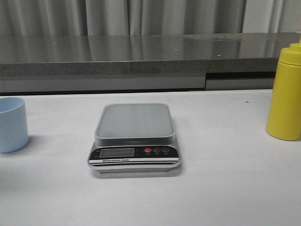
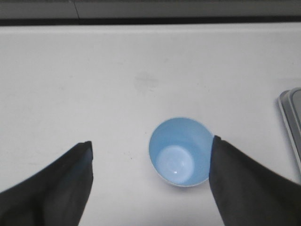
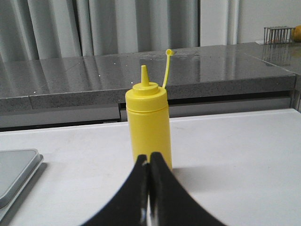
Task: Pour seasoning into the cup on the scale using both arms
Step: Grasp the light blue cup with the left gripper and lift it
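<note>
The scale [image 1: 135, 136] sits at the middle of the table [image 1: 225, 188], its platform bare; the cup [image 1: 12, 124] stands upright at the far left, well apart from the scale; the bottle [image 1: 285, 94] stands upright at the far right, also well apart.

Left claw [image 2: 150, 150]: released, fingers spread wide; it looks down from above into the cup [image 2: 179, 151]; the cup lies off-centre in the gap, its rim touching or just beside one finger [image 2: 235, 183], well clear of the other; the cup's long axis is vertical, in line with the claw's view. The left arm is the nearer one to the cup.

Right claw [image 3: 149, 162]: clenched on nothing, fingertips pressed together; the bottle [image 3: 146, 123] stands directly ahead of the tips, near but seemingly not touching; its long axis is vertical, nozzle up, cap dangling off.

Judgement: the left claw must re-centre over the cup before closing; the right claw must open before advancing on the bottle.
</note>
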